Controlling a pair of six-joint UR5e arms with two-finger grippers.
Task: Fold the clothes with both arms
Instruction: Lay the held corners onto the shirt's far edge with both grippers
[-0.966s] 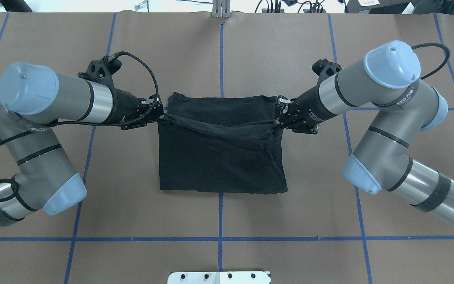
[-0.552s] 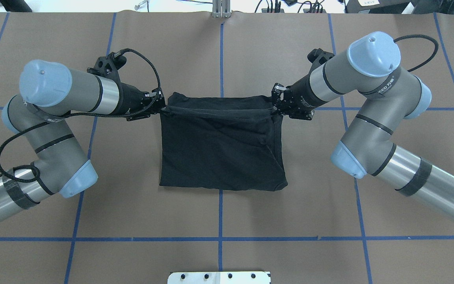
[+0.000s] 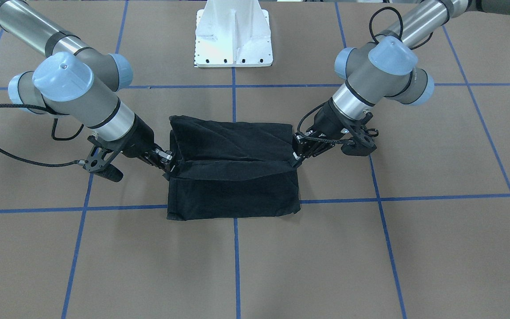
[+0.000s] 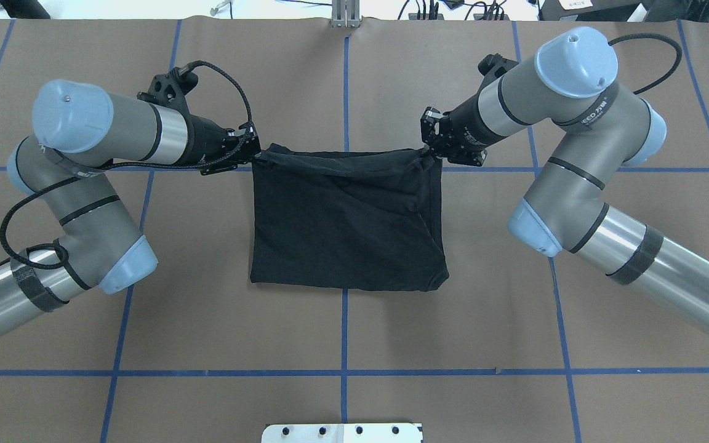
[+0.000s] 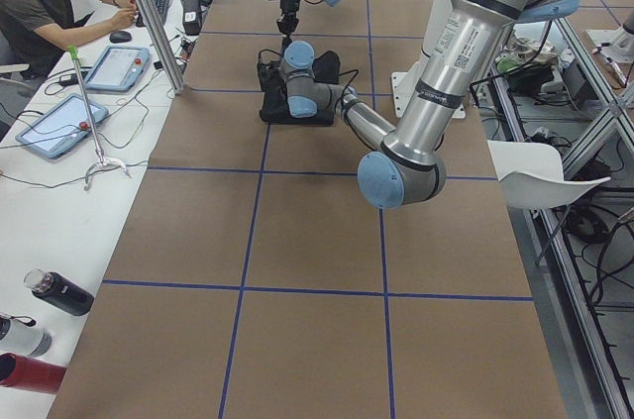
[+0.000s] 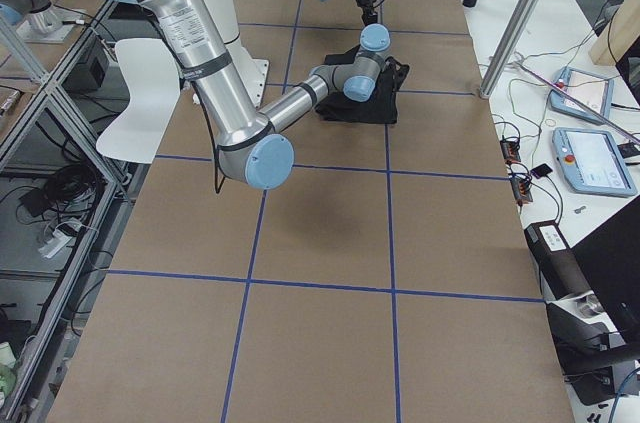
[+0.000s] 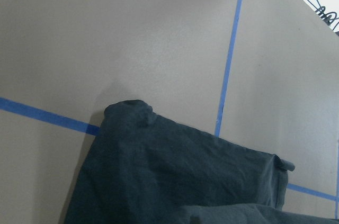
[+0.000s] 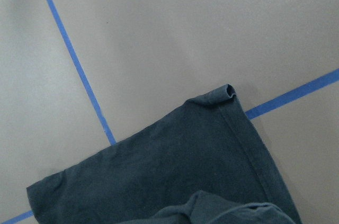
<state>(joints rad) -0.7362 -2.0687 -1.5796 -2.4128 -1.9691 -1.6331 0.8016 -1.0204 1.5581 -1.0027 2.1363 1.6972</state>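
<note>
One black T-shirt (image 4: 348,227) lies about the middle of the table (image 4: 207,338), already doubled. The left gripper (image 4: 255,154) and the right gripper (image 4: 429,151) are each clenched on an end of its top layer, which is drawn taut between them over the shirt's far edge. It looks like the fold is being carried across. To finish well, I'd say both ends should travel level and at one pace, keep the edge stretched, come down square on the corners beneath, and let go together. I count one shirt, two arms and two grippers.
</note>
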